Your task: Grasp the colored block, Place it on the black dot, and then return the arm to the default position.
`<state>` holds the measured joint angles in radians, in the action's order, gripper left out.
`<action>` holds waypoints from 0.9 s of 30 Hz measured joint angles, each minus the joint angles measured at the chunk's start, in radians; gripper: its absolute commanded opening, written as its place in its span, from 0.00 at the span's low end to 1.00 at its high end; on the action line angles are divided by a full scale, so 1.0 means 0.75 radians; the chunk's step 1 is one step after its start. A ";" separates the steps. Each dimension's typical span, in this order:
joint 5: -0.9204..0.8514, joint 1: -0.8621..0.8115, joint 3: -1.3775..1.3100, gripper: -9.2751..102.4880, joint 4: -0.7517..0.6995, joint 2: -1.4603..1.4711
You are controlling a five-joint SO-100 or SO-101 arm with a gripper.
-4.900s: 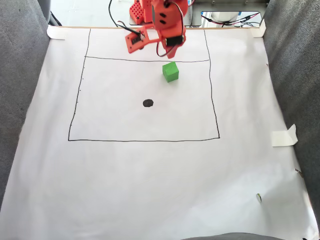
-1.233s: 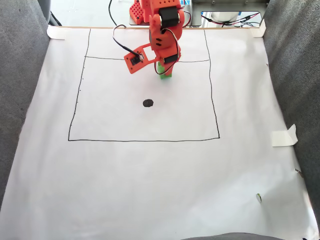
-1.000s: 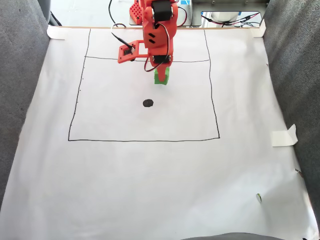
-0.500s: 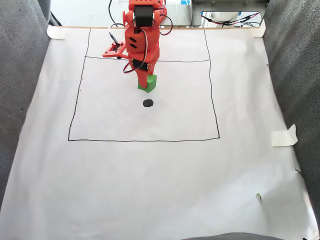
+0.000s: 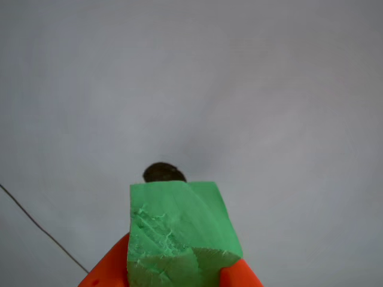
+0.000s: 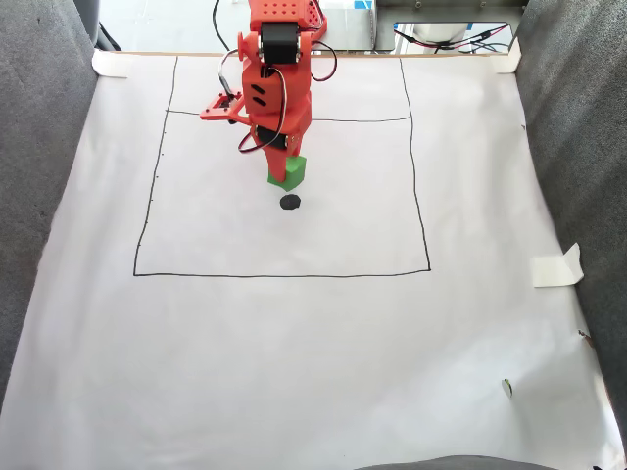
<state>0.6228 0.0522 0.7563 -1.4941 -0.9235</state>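
Block is clamped between the orange fingers of the end effector and held just short of the dot. In the fixed view the dot sits slightly below the block, so only a short reach forward is needed.

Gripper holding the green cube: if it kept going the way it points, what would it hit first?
Probably the black dot on the paper, just past the cube the gripper carries; depth is unclear.
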 measured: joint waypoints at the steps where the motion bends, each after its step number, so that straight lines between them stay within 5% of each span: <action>1: 0.000 0.000 -0.020 0.08 -0.016 0.014; 16: -0.047 -0.012 -0.254 0.08 -0.110 0.200; 27: -0.102 -0.027 -0.282 0.08 0.000 0.309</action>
<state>0.5461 0.0322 0.5446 -1.4941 -0.6918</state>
